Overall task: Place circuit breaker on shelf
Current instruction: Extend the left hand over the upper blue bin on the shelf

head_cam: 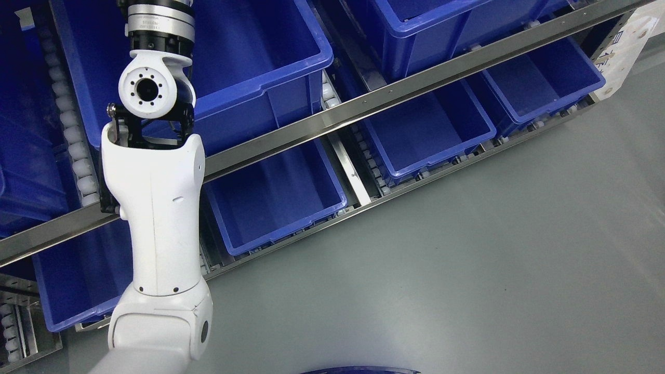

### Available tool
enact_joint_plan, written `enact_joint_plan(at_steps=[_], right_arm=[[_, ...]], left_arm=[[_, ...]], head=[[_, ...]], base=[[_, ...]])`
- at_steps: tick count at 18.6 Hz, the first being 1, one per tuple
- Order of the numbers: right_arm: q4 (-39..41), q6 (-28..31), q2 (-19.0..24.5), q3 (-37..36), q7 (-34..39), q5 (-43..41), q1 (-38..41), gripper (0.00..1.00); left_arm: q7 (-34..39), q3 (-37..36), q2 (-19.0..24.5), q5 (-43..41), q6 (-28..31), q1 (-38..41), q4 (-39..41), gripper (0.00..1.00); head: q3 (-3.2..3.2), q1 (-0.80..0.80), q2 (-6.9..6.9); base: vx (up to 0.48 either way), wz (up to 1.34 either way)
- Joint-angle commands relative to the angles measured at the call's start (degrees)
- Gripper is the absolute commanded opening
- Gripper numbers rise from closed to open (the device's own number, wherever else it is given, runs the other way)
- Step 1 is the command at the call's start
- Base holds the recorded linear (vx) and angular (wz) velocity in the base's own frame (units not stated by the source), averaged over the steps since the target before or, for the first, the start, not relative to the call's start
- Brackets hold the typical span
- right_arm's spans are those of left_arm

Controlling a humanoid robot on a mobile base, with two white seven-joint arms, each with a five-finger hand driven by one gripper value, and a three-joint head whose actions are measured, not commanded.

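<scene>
So here's where it stands, as far as I can tell. The left arm (156, 208) comes up from the lower left of the frame and reaches toward the top left, over the shelf rack (363, 101). Its wrist runs out past the top edge, so the robot hand itself is out of view, and I can't tell if it's clenched or grasping something. The circuit breaker isn't visible anywhere either. It could be in that hidden hand or already dropped off, no way to say from this.

The blue bins (275, 200) in the lower row that I can see into look empty. The right arm doesn't show at all.

My guess is it's mid-placement on the upper shelf level, but that's a judgement, not something shown.
</scene>
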State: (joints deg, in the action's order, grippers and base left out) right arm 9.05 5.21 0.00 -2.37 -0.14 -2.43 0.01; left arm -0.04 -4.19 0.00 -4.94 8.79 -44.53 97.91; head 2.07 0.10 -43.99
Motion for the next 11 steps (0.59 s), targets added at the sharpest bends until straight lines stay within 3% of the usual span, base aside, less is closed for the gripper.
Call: enact_joint_plan(at_steps=[1,6,11], right_arm=[[0.0,-2.5,-1.0,0.0,0.0,0.0,0.9,1.00],[0.0,-2.5,-1.0,0.0,0.0,0.1,0.9,1.00],[0.0,-2.5,-1.0,0.0,0.0,0.0,0.9,1.00]], left_arm=[[-0.1,0.3,1.0,-0.1,1.6,0.1,0.0,0.02],[-1.9,5.4,1.5,-3.0,3.1,3.3,-0.1,0.02],[-7.1,7.3,11.3,-2.9,3.1,5.8,-0.1,0.02]], head=[[0.00,0.00,0.00],[0.00,0.00,0.01],[0.00,0.00,0.01]], base=[[0.000,0.00],[0.000,0.00],[-0.001,0.01]])
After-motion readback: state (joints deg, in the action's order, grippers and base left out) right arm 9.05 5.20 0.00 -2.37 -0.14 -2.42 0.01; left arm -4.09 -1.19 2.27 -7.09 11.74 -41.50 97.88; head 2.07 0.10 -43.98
